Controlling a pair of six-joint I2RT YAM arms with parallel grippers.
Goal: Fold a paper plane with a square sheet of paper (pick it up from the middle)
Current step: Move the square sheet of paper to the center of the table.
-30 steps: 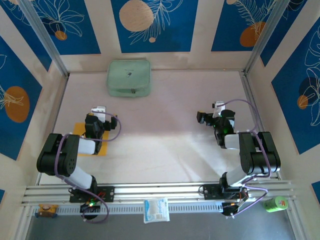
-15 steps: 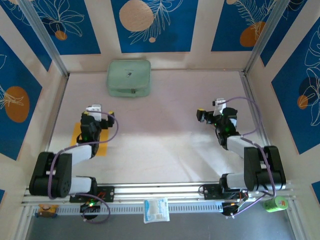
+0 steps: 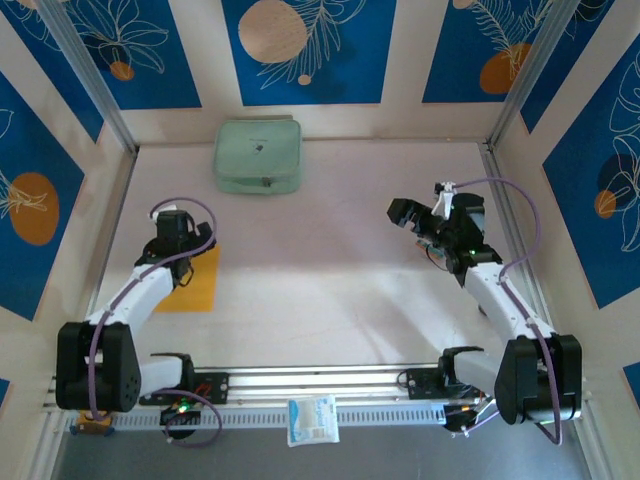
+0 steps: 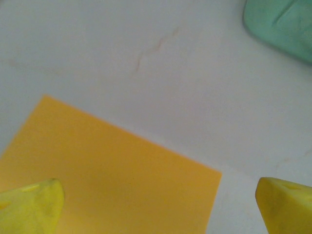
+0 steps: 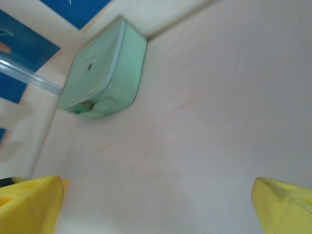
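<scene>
- Seen from above, the left arm reaches forward along the left side of the table (image 3: 330, 270). The left gripper (image 3: 176, 245) hangs over the far edge of the square sheet of paper (image 3: 192, 285), which lies flat.
- On the other side, the right arm stretches forward. The right gripper (image 3: 408, 215) points left, well apart from the sheet.
- Up close at the left wrist, its yellow fingertips (image 4: 29, 207) are spread wide, and the orange sheet lies flat below them.
- Up close at the right wrist, its yellow fingertips (image 5: 29, 202) are spread wide too, over bare table. A green pouch (image 5: 102, 73) sits far ahead.
</scene>
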